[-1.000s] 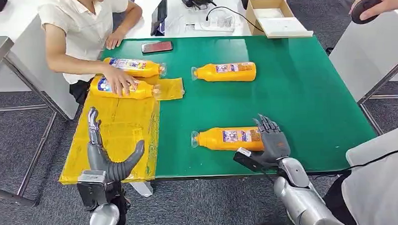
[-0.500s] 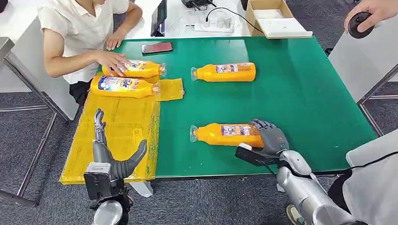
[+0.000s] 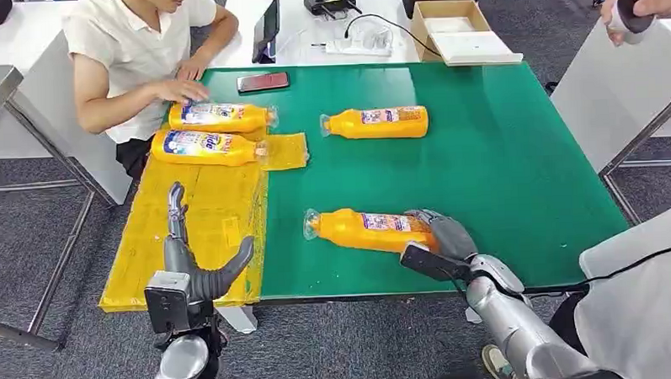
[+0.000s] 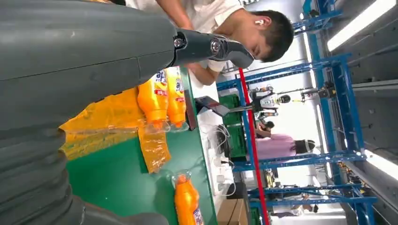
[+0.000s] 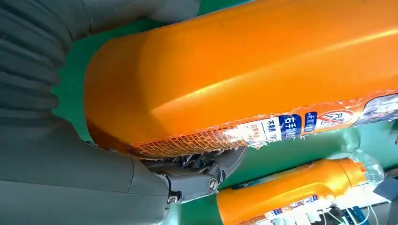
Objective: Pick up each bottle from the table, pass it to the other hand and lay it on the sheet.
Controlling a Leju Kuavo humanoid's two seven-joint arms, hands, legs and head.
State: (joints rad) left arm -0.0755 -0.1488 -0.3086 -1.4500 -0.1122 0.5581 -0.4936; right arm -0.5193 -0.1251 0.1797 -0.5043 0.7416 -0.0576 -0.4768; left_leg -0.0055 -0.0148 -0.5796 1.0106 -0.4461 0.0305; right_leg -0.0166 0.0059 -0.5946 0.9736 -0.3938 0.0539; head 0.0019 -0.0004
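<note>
Gripping near bottle, right robot hand

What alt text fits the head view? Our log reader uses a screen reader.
The right hand grips an orange bottle lying on the green table; the left hand hovers open over the yellow sheet.

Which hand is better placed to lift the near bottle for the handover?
Right. The right hand is already wrapped around the base of the near bottle; the left hand is open over the sheet, apart from it.
</note>
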